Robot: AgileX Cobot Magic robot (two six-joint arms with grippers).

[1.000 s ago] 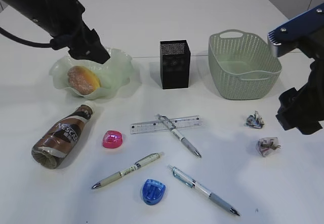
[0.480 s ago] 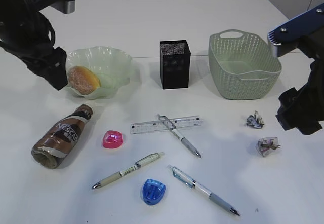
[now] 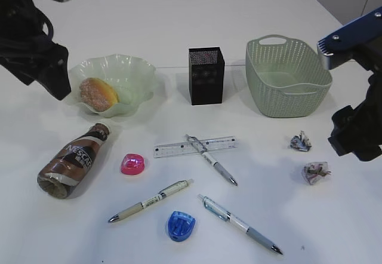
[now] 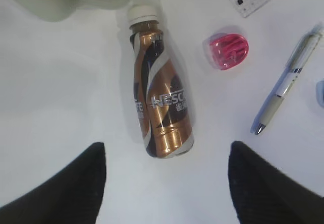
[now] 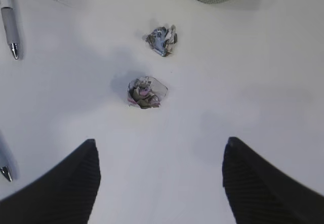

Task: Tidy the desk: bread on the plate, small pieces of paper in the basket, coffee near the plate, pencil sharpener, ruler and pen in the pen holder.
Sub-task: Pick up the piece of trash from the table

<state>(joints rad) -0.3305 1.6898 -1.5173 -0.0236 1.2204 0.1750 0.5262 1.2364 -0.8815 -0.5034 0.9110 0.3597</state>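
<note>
A big white tabletop (image 3: 179, 19) fills the room, with white cupboards behind it. The bread (image 3: 99, 94) sits in the wavy green plate (image 3: 134, 76), so that job looks done. The coffee (image 3: 73, 160) lies on its side just below the plate, its cap pointing at the rim.

The left tool (image 4: 164, 183) hangs above the coffee with its two black fingers spread wide and nothing between them. I think its job is done now, and it is drawing back. Next it should go on backing out of view, and leave the bottle lying near the plate.

The right tool (image 5: 159, 183) is spread wide and empty too. It hangs over two small paper balls (image 5: 147, 92), which lie near each other, a little way from the green basket (image 3: 289, 85). It looks ready to pick one up and drop it in.

The ruler (image 3: 194, 146), three pens and two sharpeners lie on the tabletop, not yet in the black pen holder (image 3: 206, 76).
</note>
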